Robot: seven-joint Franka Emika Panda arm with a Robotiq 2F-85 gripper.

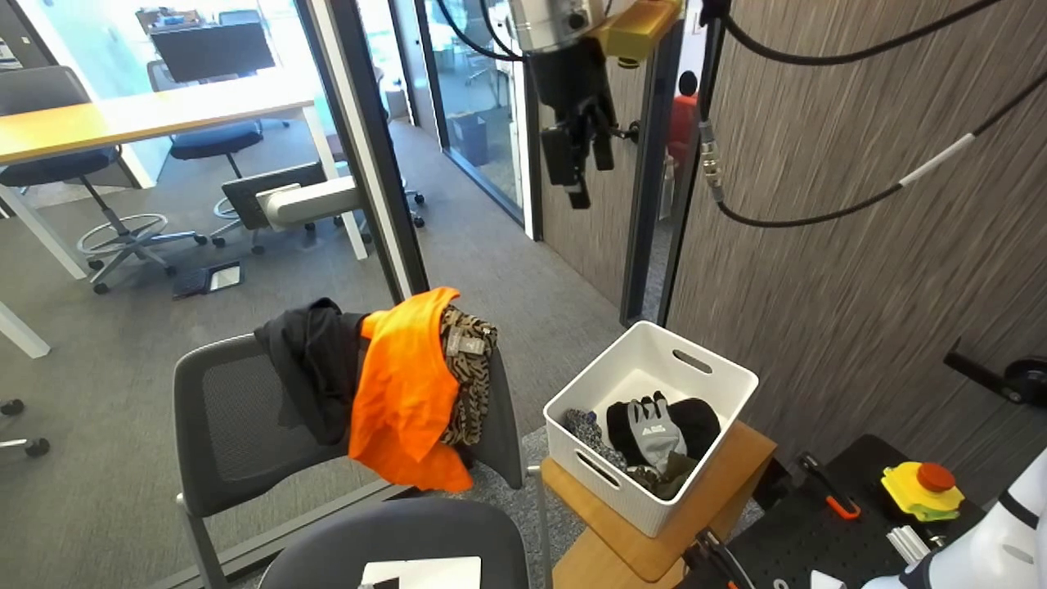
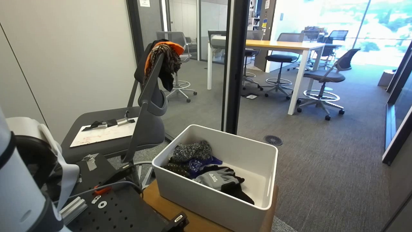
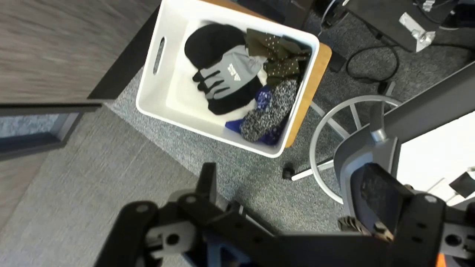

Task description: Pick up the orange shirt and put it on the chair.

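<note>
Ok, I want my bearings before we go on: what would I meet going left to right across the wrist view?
Wood-grain panel, white bin with a grey glove inside, chair, white board lying on it.

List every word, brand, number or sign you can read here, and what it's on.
None reads clearly.
Gray work glove: white print, too blurred.
Animal-print cloth: pale patch, perhaps a label, illegible.
White board: reddish marks, illegible.
Background wall notices: too small to read.
</note>
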